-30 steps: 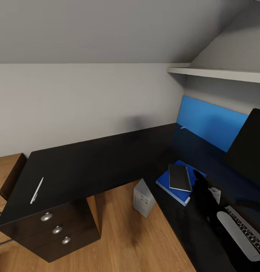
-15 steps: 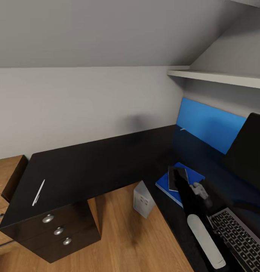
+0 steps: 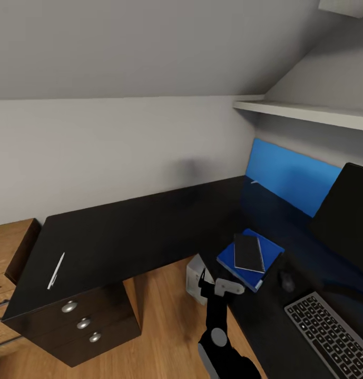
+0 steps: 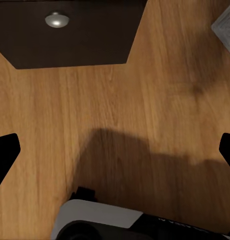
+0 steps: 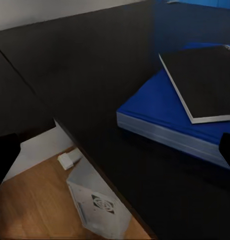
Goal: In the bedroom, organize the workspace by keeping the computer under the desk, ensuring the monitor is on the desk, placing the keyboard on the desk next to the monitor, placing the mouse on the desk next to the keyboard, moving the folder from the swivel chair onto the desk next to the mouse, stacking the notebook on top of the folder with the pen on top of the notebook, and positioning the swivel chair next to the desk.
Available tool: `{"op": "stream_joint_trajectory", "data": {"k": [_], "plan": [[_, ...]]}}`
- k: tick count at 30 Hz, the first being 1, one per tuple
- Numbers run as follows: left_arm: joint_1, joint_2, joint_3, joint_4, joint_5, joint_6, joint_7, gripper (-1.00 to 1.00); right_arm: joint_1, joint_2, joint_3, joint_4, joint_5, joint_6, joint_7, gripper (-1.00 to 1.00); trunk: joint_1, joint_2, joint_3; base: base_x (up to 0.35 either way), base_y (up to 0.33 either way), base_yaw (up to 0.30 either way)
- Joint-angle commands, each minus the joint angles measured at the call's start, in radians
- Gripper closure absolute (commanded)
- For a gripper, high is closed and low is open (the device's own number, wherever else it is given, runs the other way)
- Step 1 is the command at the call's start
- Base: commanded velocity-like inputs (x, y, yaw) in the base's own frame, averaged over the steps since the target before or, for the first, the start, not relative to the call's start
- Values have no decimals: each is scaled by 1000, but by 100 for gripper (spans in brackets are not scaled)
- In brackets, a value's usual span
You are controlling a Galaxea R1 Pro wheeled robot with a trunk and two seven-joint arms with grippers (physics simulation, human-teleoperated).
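One item outstanding, by the look of it: notebook (image 3: 248, 252) stacked on folder (image 3: 250, 257) at 3 o'clock, pen (image 3: 56, 270) lying apart at 9 o'clock on desk (image 3: 134, 231), right gripper (image 3: 215, 283) spread wide and empty, left gripper spread wide over floor.

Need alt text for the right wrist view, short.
A dark notebook lies on a blue folder on the black desk. Past the desk edge, a small white computer stands on the wood floor below. The open right gripper's dark fingertips show at the frame's sides.
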Motion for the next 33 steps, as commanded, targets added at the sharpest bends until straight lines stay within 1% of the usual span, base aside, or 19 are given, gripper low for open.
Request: {"op": "stream_joint_trajectory", "data": {"k": [1, 6, 9, 10, 11, 14, 15, 16, 17, 18, 19, 22, 25, 27, 29, 31, 33], "plan": [[0, 1, -3, -2, 7, 2, 7, -100, -3, 0, 3, 19, -2, -23, -3, -100, -4, 7, 2, 0, 0, 0], [0, 0, -3, 4, 6, 2, 8, -100, -12, 0, 9, 79, 16, -86, -3, -100, -23, 42, 18, 0, 0, 0], [0, 0, -3, 6, 6, 2, 8, -100, -14, 0, 16, 91, 21, -40, -3, -100, -35, 63, 28, 0, 0, 0], [0, 0, -3, 6, 6, 2, 8, -100, -14, 0, 16, 91, 21, -40, -3, -100, -38, 70, 31, 0, 0, 0], [0, 1, -3, 7, 6, 2, 7, -100, -15, 0, 20, 82, 21, 32, -3, -100, -42, 77, 34, 0, 0, 0], [0, 1, -3, 7, 5, 2, 7, -100, -16, 0, 23, 43, 19, 170, -5, -100, -54, 98, 43, 0, 0, 0], [0, 1, -3, 8, 5, 2, 7, -100, -16, 0, 25, -59, -17, 401, -7, -100, -58, 105, 46, 0, 0, 0], [0, 1, -3, 8, 5, 2, 7, -100, -16, 0, 25, -98, -47, 462, -7, -100, -61, 112, 49, 0, 0, 0], [0, 1, -3, 8, 5, 2, 7, -100, -16, 0, 25, -117, -64, 482, -7, -100, -61, 112, 49, 0, 0, 0], [0, 1, -3, 8, 5, 2, 7, -100, -16, 0, 24, -135, -82, 496, -8, -100, -61, 112, 49, 0, 0, 0], [0, 1, -3, 8, 5, 2, 7, -100, -16, 0, 23, -168, -119, 513, -8, -100, -61, 112, 49, 0, 0, 0], [0, 1, -3, 8, 5, 1, 7, -100, -16, 0, 23, -203, -169, 527, -9, -100, -61, 112, 49, 0, 0, 0], [0, 1, -3, 8, 4, 1, 7, -100, -15, 0, 27, -223, -201, 534, -8, -100, -61, 112, 49, 0, 0, 0], [0, 1, -3, 8, 4, 1, 7, -100, -14, 0, 40, -232, -212, 536, -7, -100, -61, 112, 49, 0, 0, 0], [0, 1, -3, 8, 4, 1, 7, -100, -13, 0, 62, -241, -219, 535, -6, -100, -61, 112, 49, 0, 0, 0], [0, 2, -3, 8, 5, 0, 7, -100, -12, 0, 128, -261, -227, 534, -7, -100, -61, 112, 49, 0, 0, 0], [0, 2, -3, 8, 5, 0, 7, -100, -12, 0, 147, -269, -228, 534, -7, -100, -61, 112, 49, 0, 0, 0]]}}
